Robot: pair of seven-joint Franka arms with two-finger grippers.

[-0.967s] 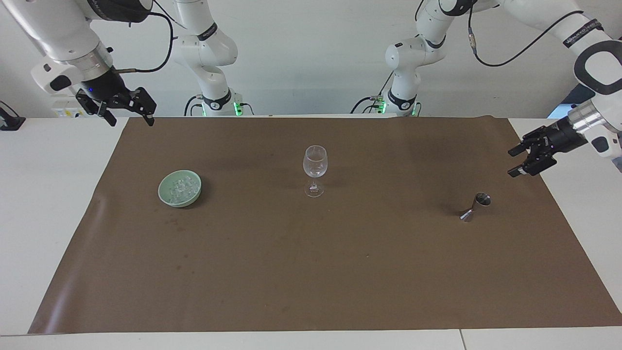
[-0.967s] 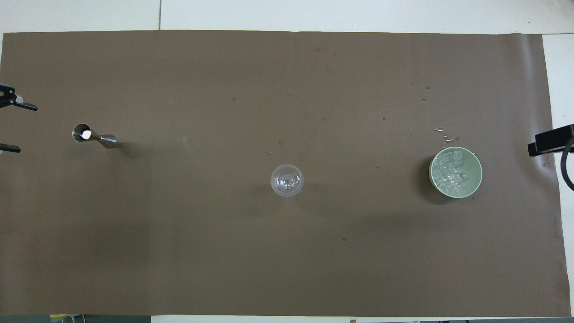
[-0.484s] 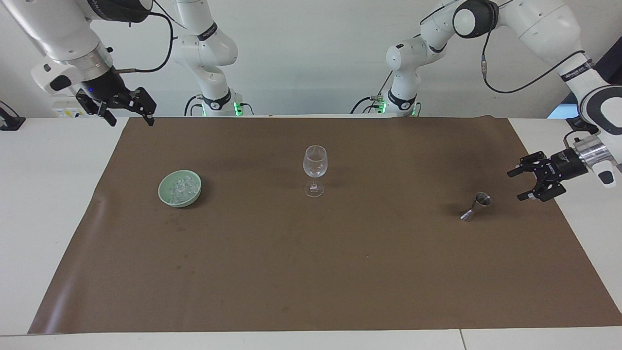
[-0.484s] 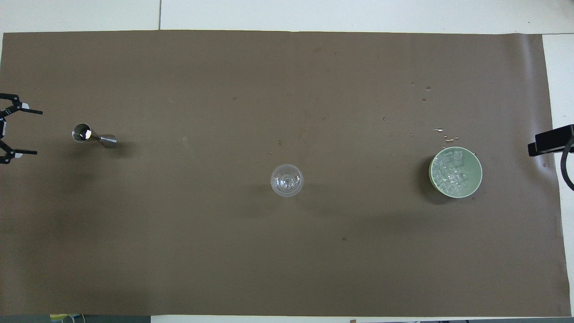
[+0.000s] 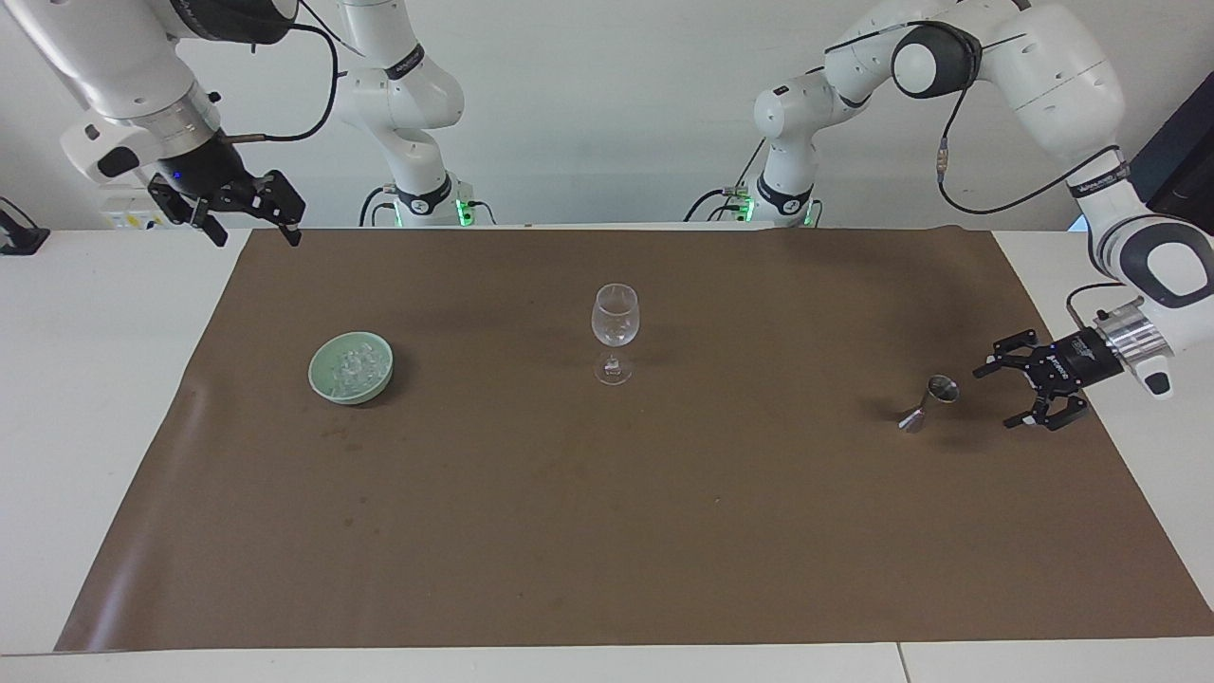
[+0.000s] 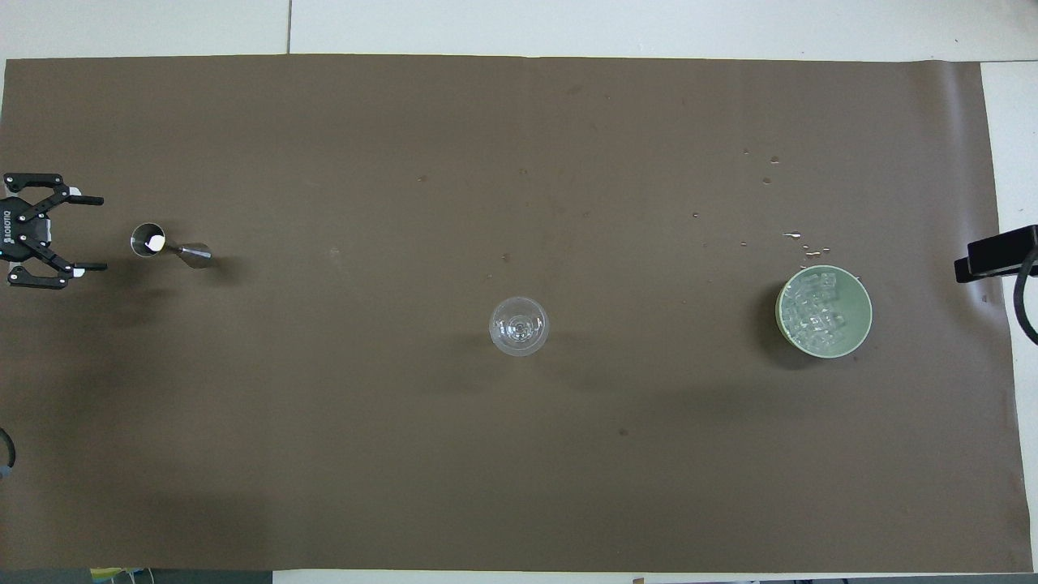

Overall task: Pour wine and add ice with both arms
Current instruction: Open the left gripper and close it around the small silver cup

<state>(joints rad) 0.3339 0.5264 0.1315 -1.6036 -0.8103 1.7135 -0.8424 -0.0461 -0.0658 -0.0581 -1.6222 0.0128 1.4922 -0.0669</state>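
Observation:
A clear stemmed wine glass (image 5: 616,318) (image 6: 519,326) stands upright at the middle of the brown mat. A small steel jigger (image 5: 929,402) (image 6: 167,245) stands toward the left arm's end. My left gripper (image 5: 996,396) (image 6: 103,234) hangs low just beside it, open, apart from it and holding nothing. Toward the right arm's end sits a pale green bowl (image 5: 318,379) (image 6: 866,312) with clear ice (image 5: 353,362) (image 6: 813,312) cubes in it. My right gripper (image 5: 257,234) waits open and empty, high at the mat's end on its own side. No wine shows.
The brown mat (image 5: 607,531) (image 6: 519,487) covers most of the white table (image 5: 85,379). Small water drops (image 6: 804,243) lie on the mat just farther from the robots than the bowl.
My left gripper has come down and moved in toward the jigger, still open. The right arm, glass, bowl and jigger have not moved.

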